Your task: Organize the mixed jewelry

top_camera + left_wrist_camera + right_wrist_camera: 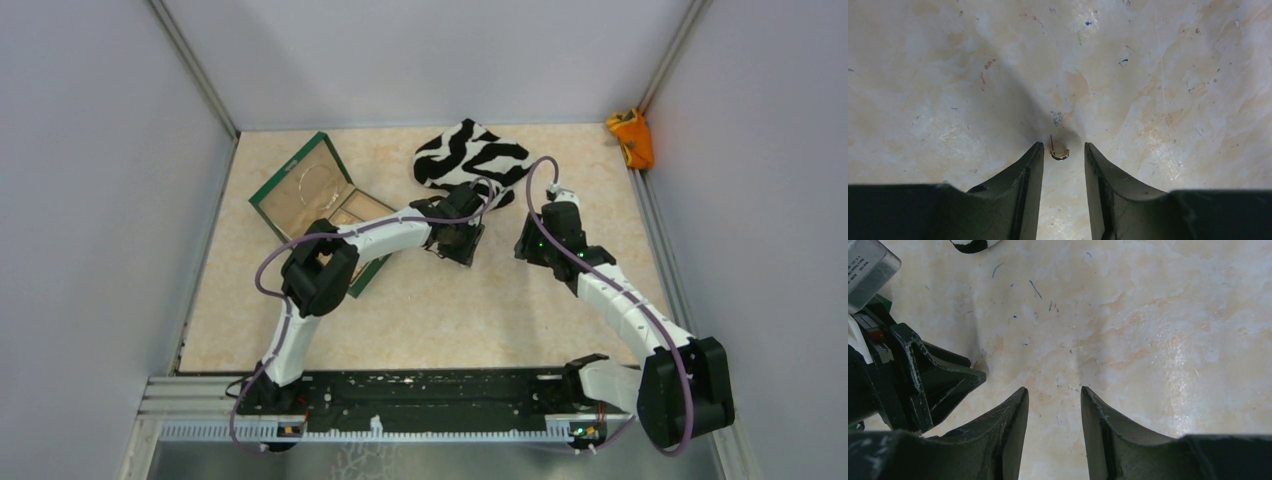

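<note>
Tiny gold earring (1060, 154) on table (1173, 75), curved body lying 9-to-3, thin post pointing 12 o'clock, sits between left end effector (1062, 146) fingertips, nearer the 9 o'clock one, jaws narrowly parted, gripping nothing.

Cloth (470, 160): on the table (450, 320), at its far side, about midway across.
Box (290, 212): on the table, left of the cloth and apart from it; its near corner lies under the left arm (385, 232).
Hoop (316, 185): on the inside of the box's open lid, left of the cloth.
Left gripper (458, 243): just on the near side of the cloth, over bare table.
Earring (1059, 154): on the table between the left gripper's fingertips, on the near side of the cloth.
Right gripper (1054, 392): on the near side of the cloth and to its right, beside the left gripper.
Corner object (630, 138): right of the cloth, well apart, in the table's far right corner.
</note>
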Available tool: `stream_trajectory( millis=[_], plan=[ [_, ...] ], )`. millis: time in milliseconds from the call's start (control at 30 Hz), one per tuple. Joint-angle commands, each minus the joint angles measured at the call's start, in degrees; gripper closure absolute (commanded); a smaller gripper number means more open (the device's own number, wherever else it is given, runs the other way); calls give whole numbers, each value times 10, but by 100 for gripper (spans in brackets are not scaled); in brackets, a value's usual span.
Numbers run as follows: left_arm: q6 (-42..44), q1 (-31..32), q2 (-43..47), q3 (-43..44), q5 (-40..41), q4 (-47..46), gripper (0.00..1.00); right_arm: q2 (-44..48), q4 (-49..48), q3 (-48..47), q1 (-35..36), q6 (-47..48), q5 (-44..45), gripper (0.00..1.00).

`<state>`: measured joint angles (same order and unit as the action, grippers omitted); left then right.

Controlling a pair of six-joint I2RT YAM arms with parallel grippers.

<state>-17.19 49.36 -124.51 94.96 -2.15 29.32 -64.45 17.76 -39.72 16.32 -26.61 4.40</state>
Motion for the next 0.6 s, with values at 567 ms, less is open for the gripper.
stream_trajectory(
  millis=[567],
  plan=[
    [0, 11, -34, 13, 7, 24, 68, 11, -22, -2, -2, 6, -14, 57]
  ],
)
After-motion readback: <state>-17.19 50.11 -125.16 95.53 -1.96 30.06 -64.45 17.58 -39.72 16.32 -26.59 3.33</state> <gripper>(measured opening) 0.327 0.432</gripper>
